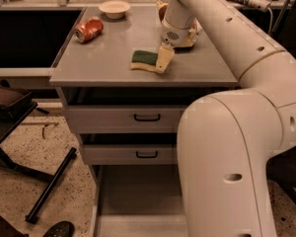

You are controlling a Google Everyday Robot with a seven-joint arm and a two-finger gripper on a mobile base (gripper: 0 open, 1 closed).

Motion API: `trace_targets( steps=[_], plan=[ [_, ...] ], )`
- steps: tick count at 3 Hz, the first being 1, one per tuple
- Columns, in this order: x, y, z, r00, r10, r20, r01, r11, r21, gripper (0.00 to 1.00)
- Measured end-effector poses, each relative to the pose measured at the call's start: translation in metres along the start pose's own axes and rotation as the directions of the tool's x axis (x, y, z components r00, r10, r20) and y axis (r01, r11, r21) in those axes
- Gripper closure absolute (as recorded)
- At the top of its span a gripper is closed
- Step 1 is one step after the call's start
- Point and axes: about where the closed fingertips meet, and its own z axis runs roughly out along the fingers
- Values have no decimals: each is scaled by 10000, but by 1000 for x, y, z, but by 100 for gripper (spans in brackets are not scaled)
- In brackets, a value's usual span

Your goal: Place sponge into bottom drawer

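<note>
Grey cabinet top [103, 58] bears the green-over-yellow sponge [144, 59], gripper [164, 59] at its right end, closure impossible to tell.

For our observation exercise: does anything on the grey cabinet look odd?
The red metal can lies tipped on its side, back left. The cream gripper is at the right end of the green-topped yellow sponge.

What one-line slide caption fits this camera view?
Gripper at green-topped yellow sponge on grey cabinet top; wide grey bottom drawer open below.
</note>
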Motion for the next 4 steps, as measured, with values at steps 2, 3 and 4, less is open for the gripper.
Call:
trace_targets(
  steps=[2,3,4],
  plan=[
    [-1,1,1,10000,-12,4,12,10000,33,88],
    [-1,1,1,10000,-12,4,12,10000,33,100],
    [0,13,-5,9999,122,79,-123,9998,128,100]
  ],
)
